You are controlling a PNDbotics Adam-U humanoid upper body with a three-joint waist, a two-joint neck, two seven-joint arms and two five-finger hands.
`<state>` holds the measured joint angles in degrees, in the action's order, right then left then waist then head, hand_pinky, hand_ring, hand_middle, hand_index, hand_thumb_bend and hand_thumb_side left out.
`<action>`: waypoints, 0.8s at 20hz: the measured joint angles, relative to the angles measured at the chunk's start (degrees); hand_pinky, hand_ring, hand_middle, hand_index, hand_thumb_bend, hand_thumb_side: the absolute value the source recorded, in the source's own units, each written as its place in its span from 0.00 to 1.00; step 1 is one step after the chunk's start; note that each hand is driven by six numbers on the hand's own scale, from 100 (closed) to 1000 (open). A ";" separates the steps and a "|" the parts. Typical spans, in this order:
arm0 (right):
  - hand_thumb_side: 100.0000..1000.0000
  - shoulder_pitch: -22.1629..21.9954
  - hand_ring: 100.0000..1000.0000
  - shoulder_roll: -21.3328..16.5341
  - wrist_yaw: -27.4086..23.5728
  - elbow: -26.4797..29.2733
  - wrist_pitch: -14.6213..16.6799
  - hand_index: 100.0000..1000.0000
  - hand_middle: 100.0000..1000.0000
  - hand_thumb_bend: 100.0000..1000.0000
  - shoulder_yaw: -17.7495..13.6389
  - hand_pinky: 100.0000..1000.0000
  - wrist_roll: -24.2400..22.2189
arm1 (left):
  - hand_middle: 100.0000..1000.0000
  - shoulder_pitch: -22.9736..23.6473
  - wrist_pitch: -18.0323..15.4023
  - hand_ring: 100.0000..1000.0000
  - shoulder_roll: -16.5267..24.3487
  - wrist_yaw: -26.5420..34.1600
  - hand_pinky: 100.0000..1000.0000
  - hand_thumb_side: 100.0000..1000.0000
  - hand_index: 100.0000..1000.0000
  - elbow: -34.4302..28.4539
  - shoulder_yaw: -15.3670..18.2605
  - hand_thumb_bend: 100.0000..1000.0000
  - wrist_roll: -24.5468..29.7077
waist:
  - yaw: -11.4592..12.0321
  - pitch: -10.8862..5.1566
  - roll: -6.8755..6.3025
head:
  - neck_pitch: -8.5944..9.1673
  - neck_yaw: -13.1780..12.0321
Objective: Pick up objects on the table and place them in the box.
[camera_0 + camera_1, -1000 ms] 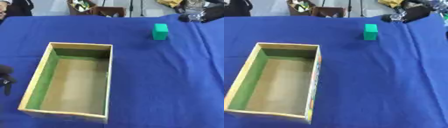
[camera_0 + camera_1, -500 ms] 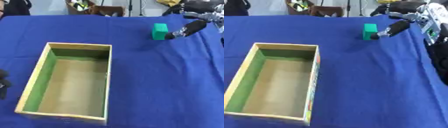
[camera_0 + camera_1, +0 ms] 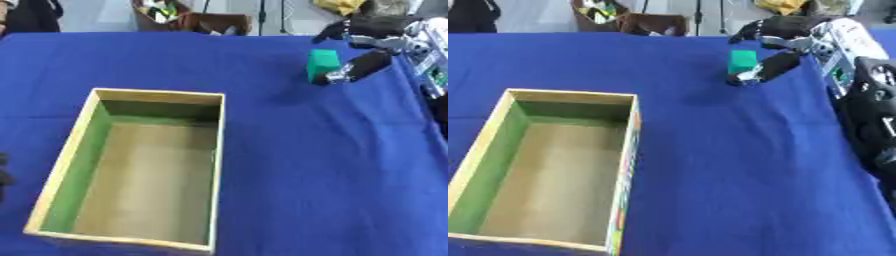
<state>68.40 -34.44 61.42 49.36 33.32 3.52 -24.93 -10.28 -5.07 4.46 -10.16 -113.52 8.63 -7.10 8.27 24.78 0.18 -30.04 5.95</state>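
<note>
Right hand (image 3: 785, 42) newly around green block (image 3: 322, 64); box (image 3: 212, 150) bare.

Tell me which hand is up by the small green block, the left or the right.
The right hand, at the table's far right beside the small green block. The left hand barely shows at the left edge.

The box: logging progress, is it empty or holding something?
Empty: the box shows only its bare floor; the green block stands outside by the right hand.
</note>
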 measured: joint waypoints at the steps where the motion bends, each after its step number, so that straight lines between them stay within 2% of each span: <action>1: 0.95 0.18 0.92 -0.02 0.32 0.00 -0.16 0.96 0.86 0.47 0.00 0.86 0.47 | 0.43 -0.08 0.00 0.28 0.00 -0.02 0.00 0.90 0.43 0.00 0.00 0.00 0.01 | 0.00 0.18 0.01 | 0.20 0.04; 10: 0.92 0.24 0.92 -1.46 2.56 -0.48 -1.03 0.97 0.86 0.45 -0.65 0.86 2.04 | 0.43 -0.34 -0.19 0.28 -0.05 -0.52 0.00 0.90 0.43 0.00 0.00 0.00 0.26 | 0.05 1.77 0.28 | 1.41 0.38; 16: 0.91 0.24 0.92 -1.97 3.15 -1.04 -1.22 0.97 0.85 0.42 -0.74 0.86 1.15 | 0.43 -0.37 -0.24 0.28 -0.32 -0.92 0.00 0.90 0.43 0.00 -0.01 0.00 0.31 | 0.21 2.54 0.12 | 1.89 0.71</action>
<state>68.64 -36.42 64.57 48.32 32.11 2.78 -23.78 -10.65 -5.31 4.13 -11.08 -113.52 8.62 -6.78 8.48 27.32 0.30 -28.15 6.66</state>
